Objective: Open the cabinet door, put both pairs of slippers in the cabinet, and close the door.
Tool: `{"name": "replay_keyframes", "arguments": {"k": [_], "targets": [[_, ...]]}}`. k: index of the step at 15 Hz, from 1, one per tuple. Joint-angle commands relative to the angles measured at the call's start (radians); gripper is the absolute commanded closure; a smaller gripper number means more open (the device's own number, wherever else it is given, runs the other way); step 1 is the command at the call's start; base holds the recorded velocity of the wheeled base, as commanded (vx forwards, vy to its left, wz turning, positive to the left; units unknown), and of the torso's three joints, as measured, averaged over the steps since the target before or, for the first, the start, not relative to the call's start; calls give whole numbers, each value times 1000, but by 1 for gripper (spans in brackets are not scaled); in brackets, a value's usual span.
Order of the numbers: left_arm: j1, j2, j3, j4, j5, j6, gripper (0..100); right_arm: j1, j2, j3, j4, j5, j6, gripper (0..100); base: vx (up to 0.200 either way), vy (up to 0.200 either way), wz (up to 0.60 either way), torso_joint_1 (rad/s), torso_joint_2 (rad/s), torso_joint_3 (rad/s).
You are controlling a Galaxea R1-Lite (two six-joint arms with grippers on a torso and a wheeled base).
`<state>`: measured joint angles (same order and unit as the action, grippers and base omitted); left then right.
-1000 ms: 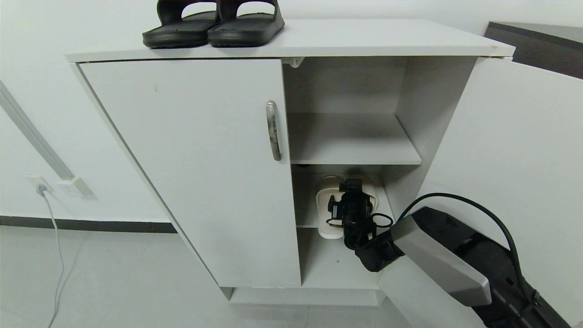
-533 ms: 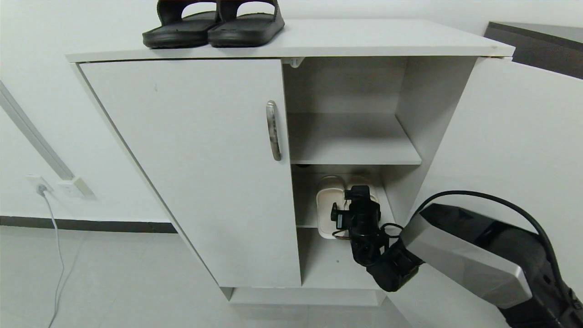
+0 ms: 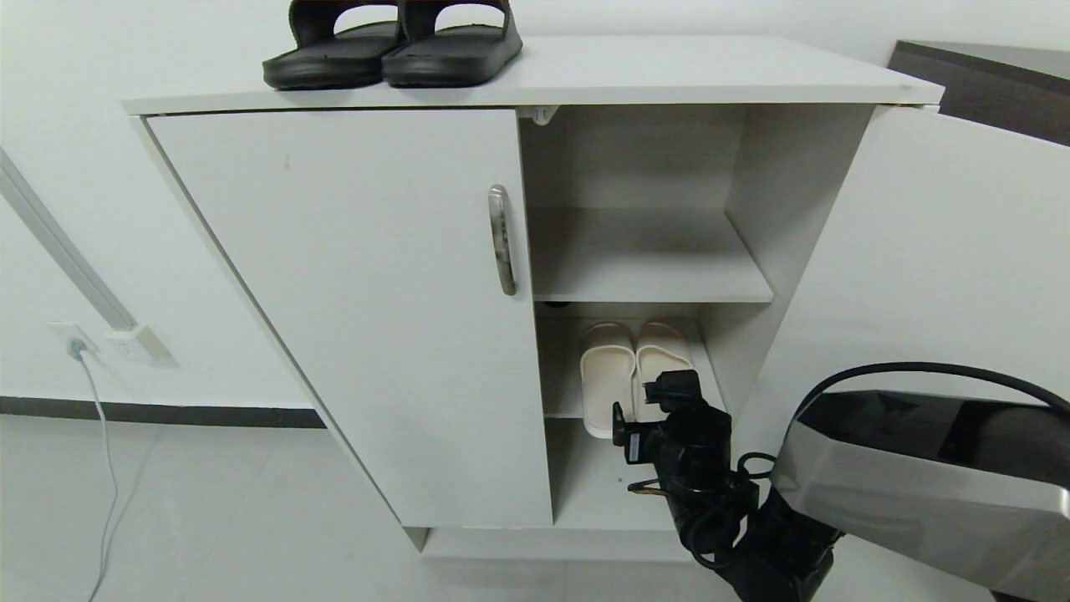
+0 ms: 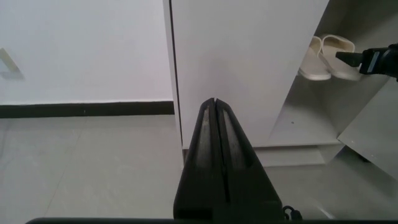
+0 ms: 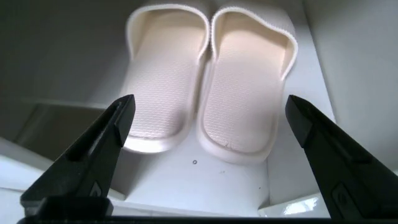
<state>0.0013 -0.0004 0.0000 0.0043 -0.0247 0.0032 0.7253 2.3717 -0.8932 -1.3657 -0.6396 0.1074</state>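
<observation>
Jaws of my right gripper spread wide, empty, cream slippers paired on a lower shelf of the cabinet at its twelve o'clock, black slippers atop it at my eleven o'clock, left gripper jaws pressed together, right door open.

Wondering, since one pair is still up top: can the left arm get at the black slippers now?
Probably yes. The black slippers sit uncovered at the front edge of the cabinet top. But the left pincer is shut and low, facing the closed door, so it must rise and open first.
</observation>
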Motion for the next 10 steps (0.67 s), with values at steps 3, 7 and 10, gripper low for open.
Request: {"name": "replay_keyframes", "arguments": {"k": [3, 7, 10], "targets": [[-1, 2, 0, 0, -1, 0, 100, 8, -23, 17, -4, -2, 0, 0, 0, 0, 0, 0, 0, 0], [0, 2, 0, 0, -1, 0, 100, 8, -31, 20, -4, -28, 0, 0, -200, 0, 0, 5, 2, 2], [0, 2, 0, 0, -1, -2, 100, 9, -31, 20, -4, -29, 0, 0, -200, 0, 0, 2, 4, 2]]}}
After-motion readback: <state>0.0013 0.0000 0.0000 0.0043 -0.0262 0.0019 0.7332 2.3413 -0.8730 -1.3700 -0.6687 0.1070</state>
